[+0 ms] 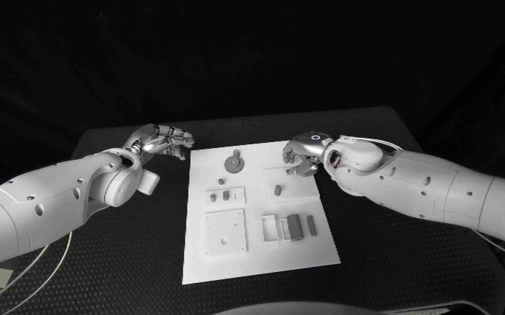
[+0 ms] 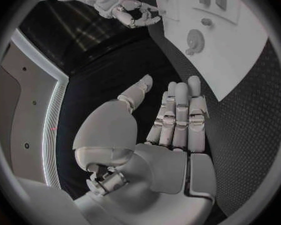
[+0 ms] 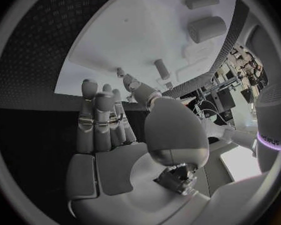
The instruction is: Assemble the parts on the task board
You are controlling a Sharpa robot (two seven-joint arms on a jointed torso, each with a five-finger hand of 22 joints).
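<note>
Hands (image 1: 163, 141) (image 1: 303, 153) flank task board (image 1: 257, 249) (both empty).

Task board (image 1: 252, 253) smooth matt white plastic; table (image 1: 400, 257) rough black textured mat; left robot hand (image 1: 160, 141) mostly matt white with small metal joints.

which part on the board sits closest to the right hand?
The small grey upright peg, alone on the white task board, just below the right hand; the round gear-like disc lies farther left.

left hand (image 1: 160, 141) empty, right hand (image 1: 305, 153) empty, fingers apart
</note>
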